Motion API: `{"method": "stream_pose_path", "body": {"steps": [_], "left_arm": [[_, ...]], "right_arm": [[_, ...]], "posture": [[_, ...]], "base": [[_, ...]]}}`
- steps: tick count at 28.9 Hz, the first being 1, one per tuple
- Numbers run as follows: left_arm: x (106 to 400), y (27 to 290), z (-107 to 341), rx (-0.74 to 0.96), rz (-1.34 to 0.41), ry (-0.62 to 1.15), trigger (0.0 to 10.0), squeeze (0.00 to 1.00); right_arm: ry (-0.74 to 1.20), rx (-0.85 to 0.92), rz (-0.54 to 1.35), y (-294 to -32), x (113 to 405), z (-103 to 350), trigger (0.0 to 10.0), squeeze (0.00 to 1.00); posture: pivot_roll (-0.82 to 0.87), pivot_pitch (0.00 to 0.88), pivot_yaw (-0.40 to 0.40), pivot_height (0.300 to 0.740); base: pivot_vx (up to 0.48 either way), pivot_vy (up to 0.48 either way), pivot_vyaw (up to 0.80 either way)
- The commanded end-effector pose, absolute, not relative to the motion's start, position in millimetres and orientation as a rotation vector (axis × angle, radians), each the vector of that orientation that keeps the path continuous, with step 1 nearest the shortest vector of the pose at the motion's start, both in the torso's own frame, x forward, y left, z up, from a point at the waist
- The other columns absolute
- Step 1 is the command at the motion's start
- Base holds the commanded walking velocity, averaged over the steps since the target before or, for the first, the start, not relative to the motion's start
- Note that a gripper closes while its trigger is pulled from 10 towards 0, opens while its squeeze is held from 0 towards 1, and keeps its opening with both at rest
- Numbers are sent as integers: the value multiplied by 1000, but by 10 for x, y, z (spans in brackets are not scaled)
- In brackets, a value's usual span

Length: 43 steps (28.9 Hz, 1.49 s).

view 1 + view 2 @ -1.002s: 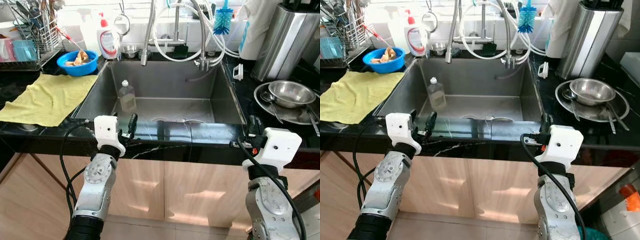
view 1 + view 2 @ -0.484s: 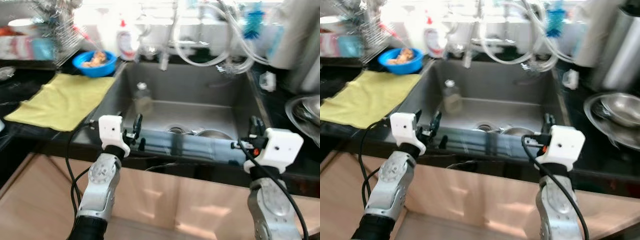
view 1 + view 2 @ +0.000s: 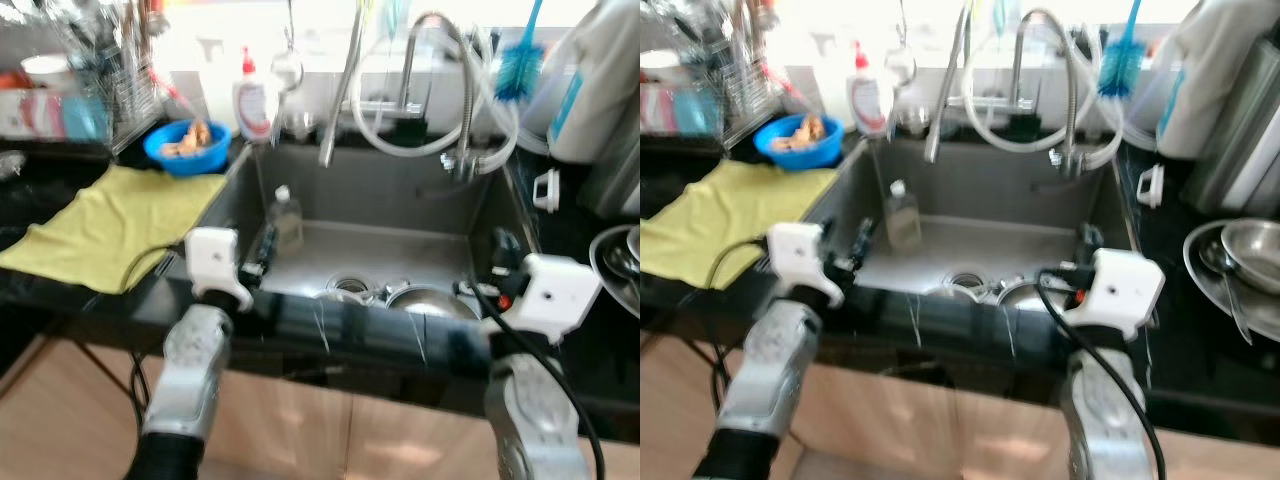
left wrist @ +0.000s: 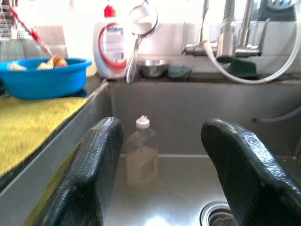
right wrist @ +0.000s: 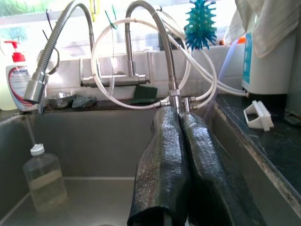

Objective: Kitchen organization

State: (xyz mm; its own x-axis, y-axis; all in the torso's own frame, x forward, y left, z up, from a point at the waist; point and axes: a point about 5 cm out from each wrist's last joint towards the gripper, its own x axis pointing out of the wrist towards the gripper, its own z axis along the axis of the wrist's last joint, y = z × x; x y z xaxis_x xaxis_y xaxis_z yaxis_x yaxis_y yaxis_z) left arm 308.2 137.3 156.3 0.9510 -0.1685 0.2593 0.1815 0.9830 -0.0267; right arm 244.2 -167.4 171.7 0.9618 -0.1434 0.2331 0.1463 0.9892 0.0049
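The steel sink lies straight ahead, with a clear plastic bottle standing at its left wall and a metal bowl near the drain. My left gripper hovers over the sink's front left rim, open and empty; the bottle shows between its fingers. My right gripper is at the sink's front right corner, its fingers pressed together and holding nothing.
A yellow cloth covers the left counter, with a blue bowl of scraps and a soap dispenser behind it. A dish rack stands far left. Faucets and hoses arch over the sink. Steel dishes rest on the right counter.
The camera has moved closer and higher over the sink, so the drain and metal bowl show more fully. Both grippers now reach over the sink's front rim.
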Motion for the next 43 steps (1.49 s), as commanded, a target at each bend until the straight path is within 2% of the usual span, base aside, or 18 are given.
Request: {"method": "stream_pose_path", "body": {"steps": [1,4,43], "left_arm": [[3075,1371,1539,-55,-183,-247,10000,0],[3072,1367,1541,-57,-187,-247,10000,0],[3064,1372,1561,-69,-178,-252,10000,0]], "right_arm": [[-232,-17,-150,-1680,2434,1719,10000,0],[-221,-10,-163,-1678,2426,1707,10000,0],[-210,3,-146,-1625,2436,1684,10000,0]], "posture": [[-155,0,54,740],[-154,0,55,740],[-148,0,57,740]], "base": [[0,0,0],[0,0,0],[0,28,-767]]}}
